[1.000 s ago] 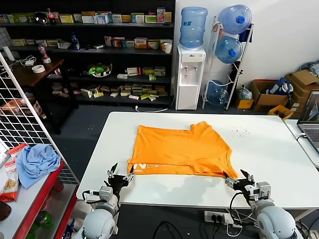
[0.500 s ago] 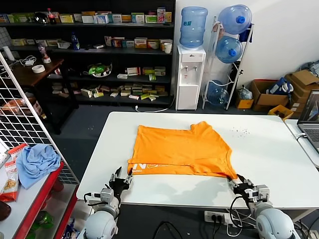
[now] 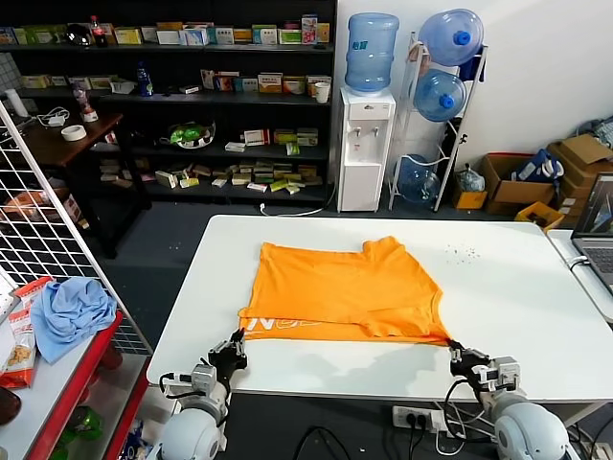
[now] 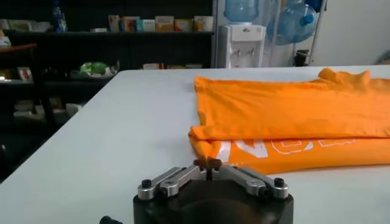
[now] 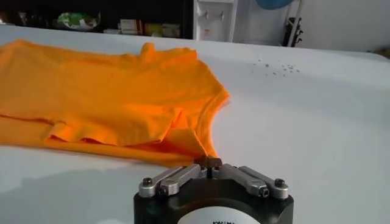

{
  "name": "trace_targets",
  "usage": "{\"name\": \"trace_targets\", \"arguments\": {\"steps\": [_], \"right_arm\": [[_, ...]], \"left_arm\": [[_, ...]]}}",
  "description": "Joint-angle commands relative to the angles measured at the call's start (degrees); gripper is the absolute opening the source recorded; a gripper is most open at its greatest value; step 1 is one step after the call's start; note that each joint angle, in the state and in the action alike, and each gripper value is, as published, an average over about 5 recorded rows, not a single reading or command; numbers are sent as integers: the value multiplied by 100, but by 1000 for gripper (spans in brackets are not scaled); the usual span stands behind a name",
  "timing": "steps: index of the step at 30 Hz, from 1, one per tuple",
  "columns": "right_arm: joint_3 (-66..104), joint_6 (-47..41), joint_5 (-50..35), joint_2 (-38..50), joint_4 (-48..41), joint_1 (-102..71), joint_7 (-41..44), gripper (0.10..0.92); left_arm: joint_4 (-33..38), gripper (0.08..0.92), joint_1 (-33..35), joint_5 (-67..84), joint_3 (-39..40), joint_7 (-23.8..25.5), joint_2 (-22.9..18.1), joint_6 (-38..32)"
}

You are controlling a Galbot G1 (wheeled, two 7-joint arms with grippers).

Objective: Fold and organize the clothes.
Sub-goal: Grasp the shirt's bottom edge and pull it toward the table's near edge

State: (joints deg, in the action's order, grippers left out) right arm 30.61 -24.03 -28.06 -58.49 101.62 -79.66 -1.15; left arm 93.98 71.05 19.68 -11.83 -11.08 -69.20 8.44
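Observation:
The bright orange T-shirt lies folded on the white table, white print along its near edge. My left gripper is shut on the shirt's near left corner; in the left wrist view the gripper pinches the orange T-shirt at that corner. My right gripper is shut on the near right corner; in the right wrist view the gripper pinches the orange T-shirt at its point. Both grippers sit near the table's front edge.
A light blue cloth lies on the red rack at left. A laptop sits at the table's right edge. Shelves, a water dispenser and bottles stand behind. Small crumbs lie on the table's far right.
Both grippers closed on the shirt's near corners and drew back toward the table's front edge, pulling the near edge out a little.

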Motion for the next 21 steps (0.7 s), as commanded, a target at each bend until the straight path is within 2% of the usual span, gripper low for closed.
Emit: {"name": "trace_targets", "arguments": {"steps": [1,7,17,21], "right_arm": [[77,-208,11,64,755,-581,-108,124],[233,-389,115,55,1159,-1068,-202,124],[341,-453,209,11,1336,-1339,-277,124],[333,-525,189,25,1509,-1366,-360,170]], "left_arm": [[671,89,324,67,8,-20,225,96],[1059,90,685,76,-6,-68,360,186],[1429,90,1386,5,-110,-78,497,286],[1549,107,1514,-101,-157,-48,504,279]]}}
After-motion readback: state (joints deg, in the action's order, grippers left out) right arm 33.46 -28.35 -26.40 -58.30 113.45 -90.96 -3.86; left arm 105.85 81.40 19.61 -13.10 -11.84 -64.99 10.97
